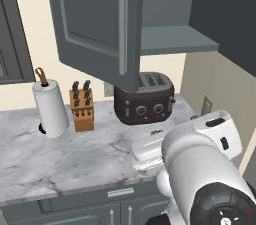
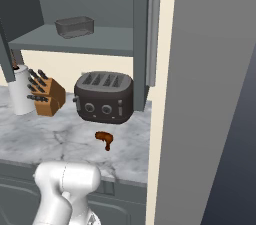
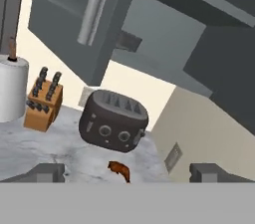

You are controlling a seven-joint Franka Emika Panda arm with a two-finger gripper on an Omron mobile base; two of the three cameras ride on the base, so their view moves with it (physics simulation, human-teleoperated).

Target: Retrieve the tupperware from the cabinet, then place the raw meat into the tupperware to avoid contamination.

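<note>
Right base view: raw meat [image 2: 104, 139] on marble counter [image 2: 50, 141].

both base views look forward from behind the arm, sharing the toaster [image 1: 144, 100] with the tilted hand view

This is a rendered home kitchen. A grey-veined marble counter [image 1: 60, 154] runs along a cream wall, with dark grey under-counter cabinets [image 1: 100, 209] and their small silver pulls below its front edge. Above it hangs a dark grey wall cabinet [image 1: 95, 24] with panelled doors and long silver bar handles; its doors stand open on a grey shelf bearing a translucent tupperware [image 2: 74, 26]. Toward the back edge of the counter stand a black four-slot toaster [image 2: 104, 97], a wooden knife block [image 1: 82, 106] full of dark-handled knives, and an upright paper towel roll [image 1: 50, 108]. A piece of raw meat [image 2: 104, 139] lies on the marble in front of the toaster. Wall outlets [image 3: 173, 157] sit near the counter's corner.
</note>
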